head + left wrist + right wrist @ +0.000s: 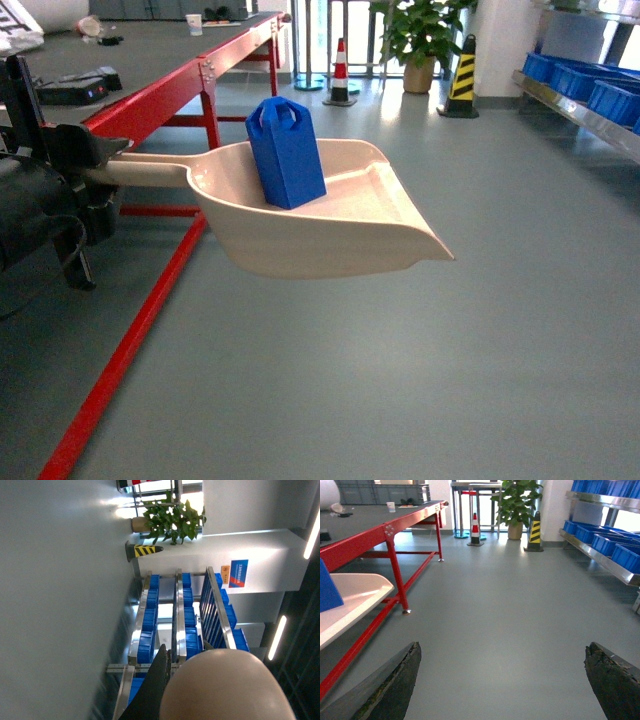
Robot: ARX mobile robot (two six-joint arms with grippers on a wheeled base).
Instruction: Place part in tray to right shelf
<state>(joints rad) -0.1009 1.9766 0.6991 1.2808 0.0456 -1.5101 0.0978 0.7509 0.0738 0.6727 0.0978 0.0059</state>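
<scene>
Head view: part [286, 152], upright inside the tray [350, 240], leaning toward its back wall; rigid, light plastic, liable to slide or topple if the tray tilts. Left gripper [85, 190] level, fingers clamped on the tray's handle. Right shelf [590, 105] well apart from the tray.

Left wrist view: tray underside fills the foreground; right shelf beyond it.

Right wrist view: right gripper [502, 680] extended forward, fingers apart, empty, beside the tray.

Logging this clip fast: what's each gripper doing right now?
Left gripper: shut on the tray handle; the part rides in it.
Right gripper: open, empty.
</scene>
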